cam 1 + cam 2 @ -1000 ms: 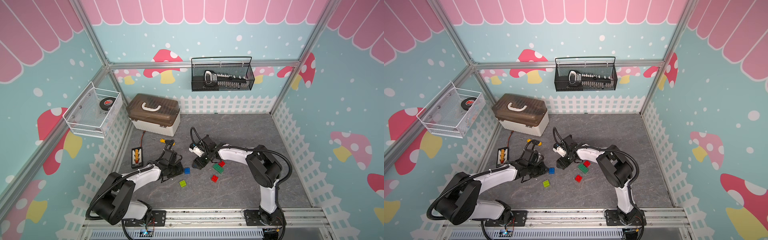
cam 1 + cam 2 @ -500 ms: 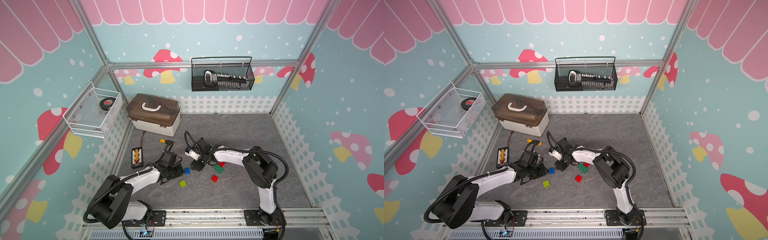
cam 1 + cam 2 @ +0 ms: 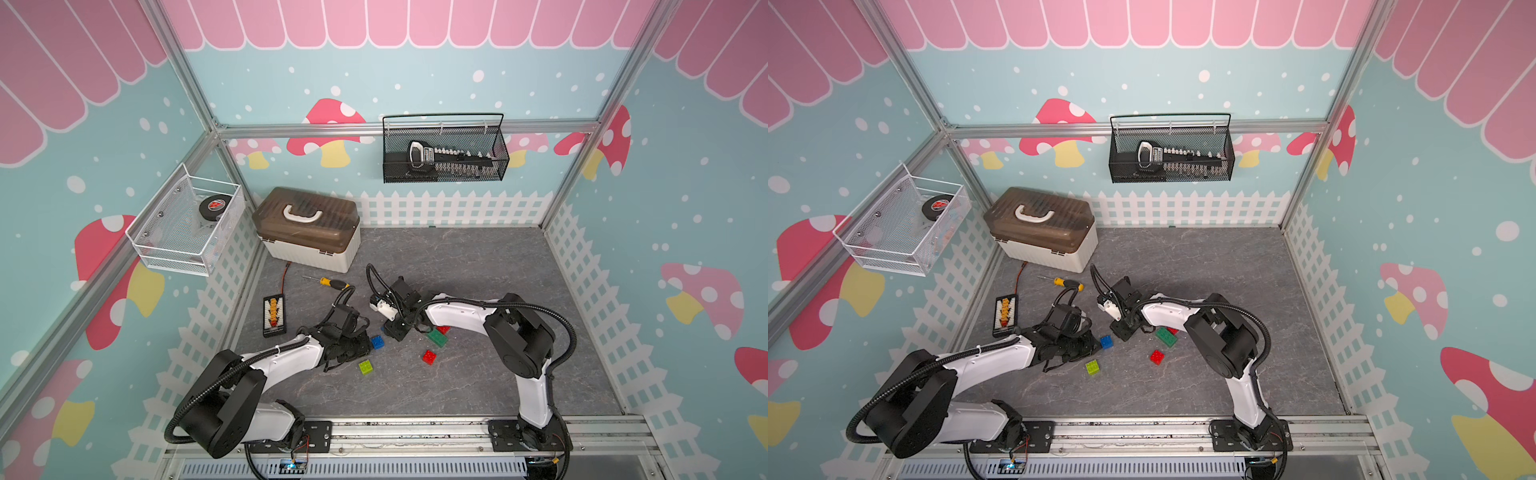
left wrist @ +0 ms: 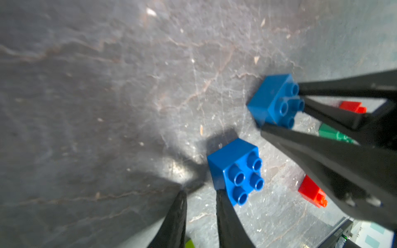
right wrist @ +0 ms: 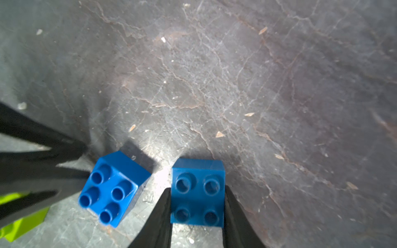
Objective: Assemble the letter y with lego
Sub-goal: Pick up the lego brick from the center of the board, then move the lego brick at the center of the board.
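- Counted on the grey mat: six lego bricks, all lying singly (two blue, two red, one lime-green, one dark-green), and two arms.
- Nearest the rail: lime-green brick, then near red brick, well apart.
- Next back: left gripper, jaws pinched narrow on nothing, one fingertip just beside free blue brick.
- Level with it: dark-green brick, with far red brick peeking out just behind.
- Right gripper clamped on gripped blue brick, a finger against each side, the brick sitting on the mat near the free one.
- Farther back: one yellow-handled screwdriver, one brown-lidded toolbox, one white wire basket, one black mesh basket.
- Against a second earlier: right wrist swung closer to the left arm; free blue brick nudged slightly right and turned, other visible bricks unmoved.
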Controlling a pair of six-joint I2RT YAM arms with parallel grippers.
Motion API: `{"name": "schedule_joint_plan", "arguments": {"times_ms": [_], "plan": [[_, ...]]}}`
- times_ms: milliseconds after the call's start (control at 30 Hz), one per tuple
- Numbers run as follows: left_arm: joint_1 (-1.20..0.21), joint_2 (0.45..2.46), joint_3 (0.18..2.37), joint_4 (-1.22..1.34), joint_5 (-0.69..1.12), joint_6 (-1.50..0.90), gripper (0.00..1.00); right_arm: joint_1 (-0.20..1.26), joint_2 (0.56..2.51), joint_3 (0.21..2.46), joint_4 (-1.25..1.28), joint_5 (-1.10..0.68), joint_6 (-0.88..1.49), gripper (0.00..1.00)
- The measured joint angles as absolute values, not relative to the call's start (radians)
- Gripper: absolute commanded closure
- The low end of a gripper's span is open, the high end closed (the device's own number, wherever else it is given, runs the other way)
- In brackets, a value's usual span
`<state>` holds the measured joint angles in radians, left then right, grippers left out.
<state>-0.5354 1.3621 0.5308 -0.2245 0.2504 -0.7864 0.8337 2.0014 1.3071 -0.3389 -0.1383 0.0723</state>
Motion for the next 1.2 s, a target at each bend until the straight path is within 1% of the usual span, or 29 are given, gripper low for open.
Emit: {"name": "schedule_joint_plan", "arguments": {"times_ms": [300,467,633,767,933,1067,1200], "plan": [[-0.591,1.372,0.538,-0.221,0.247,-0.808,0.73,0.825,1.910,1.199,-0.332,-0.085,0.087,0.69],[-0.599,1.393,0.544,-0.188,0.252,-0.809,0.72,0.823,1.824,1.143,-0.326,-0.096,0.107,0.70],[-0.605,1.391,0.545,-0.186,0.247,-0.808,0.71,0.831,1.797,1.130,-0.287,-0.118,0.117,0.70],[-0.605,1.327,0.537,-0.261,0.200,-0.807,0.69,0.852,1.798,1.130,-0.278,-0.133,0.116,0.70],[-0.600,1.156,0.515,-0.334,0.126,-0.804,0.59,0.876,1.802,1.136,-0.277,-0.152,0.108,0.70],[-0.575,1.073,0.500,-0.359,0.092,-0.803,0.58,0.888,1.815,1.153,-0.277,-0.167,0.102,0.71],[-0.549,1.064,0.474,-0.370,0.082,-0.803,0.58,0.902,1.835,1.171,-0.279,-0.174,0.097,0.72]]}}
